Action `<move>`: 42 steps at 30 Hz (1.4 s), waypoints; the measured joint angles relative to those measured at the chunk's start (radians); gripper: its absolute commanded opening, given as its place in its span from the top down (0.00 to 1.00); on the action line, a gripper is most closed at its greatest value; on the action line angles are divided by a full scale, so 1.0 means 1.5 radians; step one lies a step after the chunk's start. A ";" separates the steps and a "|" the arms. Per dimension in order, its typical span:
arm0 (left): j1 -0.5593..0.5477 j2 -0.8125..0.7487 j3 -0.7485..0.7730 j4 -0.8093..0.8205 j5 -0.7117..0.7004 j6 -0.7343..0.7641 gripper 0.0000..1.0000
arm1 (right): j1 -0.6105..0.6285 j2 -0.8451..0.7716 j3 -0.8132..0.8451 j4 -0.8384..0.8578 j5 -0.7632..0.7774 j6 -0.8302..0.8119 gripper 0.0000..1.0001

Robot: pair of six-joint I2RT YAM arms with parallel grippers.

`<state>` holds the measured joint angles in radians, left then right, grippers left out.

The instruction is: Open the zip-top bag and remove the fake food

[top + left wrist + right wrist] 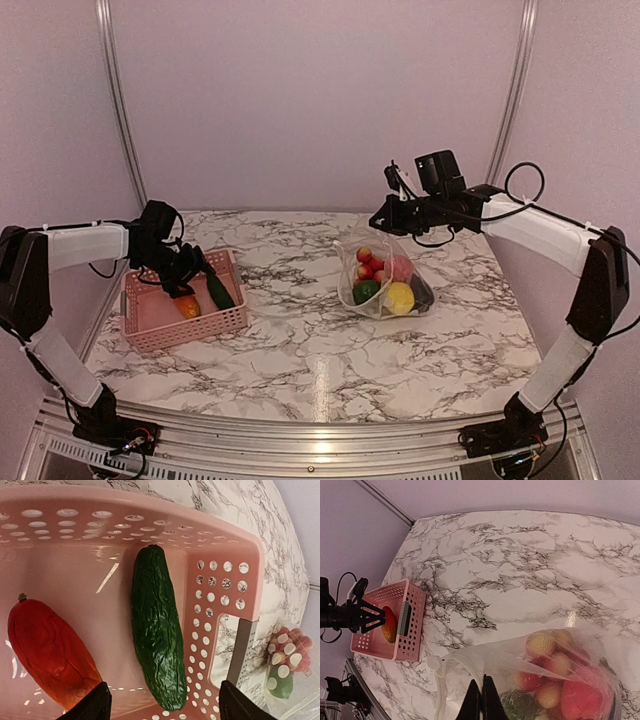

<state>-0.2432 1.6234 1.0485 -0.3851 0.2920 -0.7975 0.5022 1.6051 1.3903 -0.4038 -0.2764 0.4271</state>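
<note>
Marble-patterned counter (300, 340) carries everything, with a pink basket (190, 328) at its left edge and the zip-top bag (350, 272) right of centre, nearer the far edge. The bag is thin, crinkly film, so I judge it light, limp and slippery. It will sag round whatever pinches it, and the top rim by the zip is the sensible place to take hold. It stands roughly upright, its long axis running from the loaded bottom on the counter up to the mouth. There the right hand (482, 702) is clenched on a fold of the rim. Most of the fake food (398, 297) sits heaped in the bag's bottom, red, yellow, green and dark purple. These pieces look glossy and rigid, likely to slide unless gripped across the middle. The left hand (180, 285) hovers over the basket with its jaws spread wide and nothing between them. Below it a green cucumber (155, 630) lies along the basket's right wall, pointing from far side to near. An orange-red piece (47, 650) lies beside it, apart.
</note>
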 measured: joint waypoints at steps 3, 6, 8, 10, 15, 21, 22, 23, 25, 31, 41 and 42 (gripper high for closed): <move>0.002 -0.026 0.000 -0.007 0.003 0.009 0.16 | 0.005 0.053 0.045 0.004 -0.025 -0.001 1.00; 0.002 -0.068 0.001 -0.006 0.009 0.018 0.11 | 0.008 0.090 0.080 0.005 -0.042 -0.007 1.00; 0.001 -0.097 0.001 -0.005 0.013 0.024 0.09 | 0.009 0.095 0.081 0.005 -0.054 -0.009 1.00; -0.006 -0.131 0.001 0.005 0.017 0.028 0.09 | 0.010 0.095 0.077 0.006 -0.068 -0.012 1.00; -0.057 -0.179 0.001 0.064 0.027 0.028 0.08 | 0.011 0.089 0.017 0.034 -0.105 -0.013 1.00; -0.194 -0.160 0.001 0.178 0.014 -0.002 0.13 | 0.021 0.097 -0.026 0.045 -0.141 -0.010 1.00; -0.212 -0.152 0.001 0.201 0.012 -0.011 0.15 | 0.023 0.097 -0.026 0.047 -0.143 -0.010 1.00; -0.235 -0.138 0.001 0.230 0.009 -0.023 0.16 | 0.025 0.097 -0.026 0.051 -0.145 -0.009 1.00; -0.273 -0.099 0.006 0.281 0.008 -0.047 0.20 | 0.028 0.097 -0.026 0.059 -0.148 -0.008 1.00; -0.362 0.049 0.060 0.357 0.009 -0.088 0.37 | 0.036 0.097 -0.033 0.077 -0.153 -0.005 1.00; -0.415 0.217 0.188 0.363 0.027 -0.078 0.36 | 0.041 0.096 -0.060 0.076 -0.135 -0.006 1.00; -0.417 0.230 0.200 0.357 0.026 -0.071 0.31 | 0.041 0.095 -0.066 0.076 -0.131 -0.005 1.00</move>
<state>-0.8692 1.9678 1.3479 0.1505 0.3317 -0.9039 0.5640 1.7477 1.2919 -0.2905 -0.4725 0.4191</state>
